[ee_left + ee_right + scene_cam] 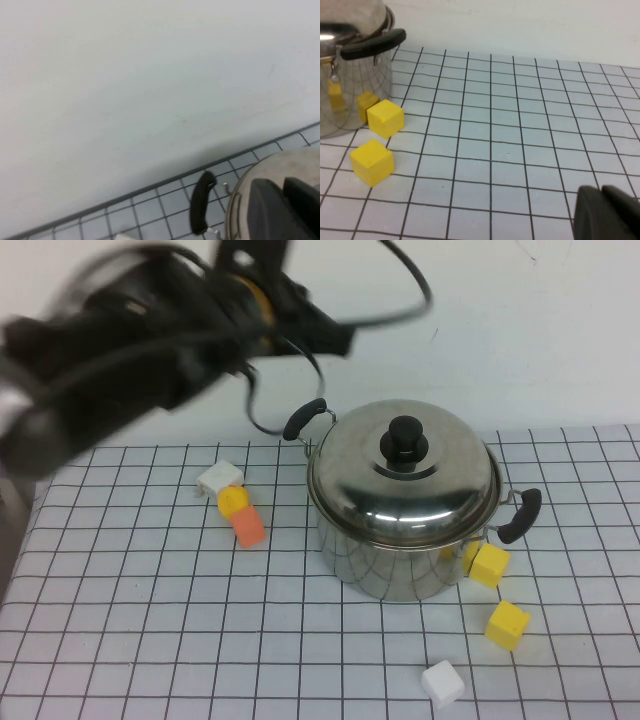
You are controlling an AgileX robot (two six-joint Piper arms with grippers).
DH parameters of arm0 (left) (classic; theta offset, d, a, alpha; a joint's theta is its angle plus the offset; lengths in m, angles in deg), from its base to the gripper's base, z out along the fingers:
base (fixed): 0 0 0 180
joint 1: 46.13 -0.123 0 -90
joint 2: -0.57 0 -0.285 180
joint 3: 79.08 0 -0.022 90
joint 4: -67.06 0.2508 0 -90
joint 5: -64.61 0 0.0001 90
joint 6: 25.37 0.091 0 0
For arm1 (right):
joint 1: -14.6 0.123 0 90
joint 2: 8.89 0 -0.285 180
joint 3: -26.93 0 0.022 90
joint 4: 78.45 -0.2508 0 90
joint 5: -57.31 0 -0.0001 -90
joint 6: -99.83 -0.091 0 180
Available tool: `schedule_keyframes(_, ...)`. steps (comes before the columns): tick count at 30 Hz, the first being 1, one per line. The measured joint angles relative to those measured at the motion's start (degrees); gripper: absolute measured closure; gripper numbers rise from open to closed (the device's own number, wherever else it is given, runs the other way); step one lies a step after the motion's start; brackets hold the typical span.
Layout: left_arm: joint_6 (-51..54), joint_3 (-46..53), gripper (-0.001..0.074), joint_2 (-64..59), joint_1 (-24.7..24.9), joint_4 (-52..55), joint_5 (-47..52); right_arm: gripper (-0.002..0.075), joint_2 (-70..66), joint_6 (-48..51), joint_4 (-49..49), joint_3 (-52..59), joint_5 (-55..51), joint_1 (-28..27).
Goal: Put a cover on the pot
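Note:
The large steel pot (395,565) stands mid-table with its two black side handles (303,418). The domed steel lid (400,495) with a black knob (404,440) sits on it. My left gripper (338,337) is raised above and behind the pot's left handle, blurred, holding nothing. In the left wrist view its fingers (283,182) stand close together over the lid (280,165), beside a pot handle (200,202). My right gripper (601,190) is shut and empty, low over the table to the right of the pot (350,95). It is out of the high view.
White (220,477), yellow (233,501) and orange (247,527) blocks lie left of the pot. Two yellow blocks (488,563) (507,624) and a white one (442,683) lie at its front right. The yellow pair also shows in the right wrist view (385,118) (372,161).

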Motion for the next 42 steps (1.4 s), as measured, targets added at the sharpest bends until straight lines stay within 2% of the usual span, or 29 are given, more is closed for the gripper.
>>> schedule_keyframes(3,0.0,0.3,0.0723,5.6,0.0,-2.9,5.1,0.0717,0.0,0.0,0.0,0.0,0.0,0.0)
schedule_keyframes(7,-0.4,5.4,0.0733,14.8,0.0,-5.3,6.8,0.0717,0.0,0.0,0.0,0.0,0.0,0.0)
schedule_keyframes(21,-5.2,45.0,0.0735,51.5,0.0,-9.7,-0.3,0.0717,0.0,0.0,0.0,0.0,0.0,0.0)
schedule_keyframes(27,-8.8,55.7,0.0735,63.7,0.0,-9.7,-0.2,0.0717,0.0,0.0,0.0,0.0,0.0,0.0)
schedule_keyframes(33,-9.6,61.6,0.0735,70.1,0.0,-9.7,0.5,0.0717,0.0,0.0,0.0,0.0,0.0,0.0)
schedule_keyframes(42,-9.6,64.3,0.0735,70.8,0.0,-9.7,2.7,0.0717,0.0,0.0,0.0,0.0,0.0,0.0)
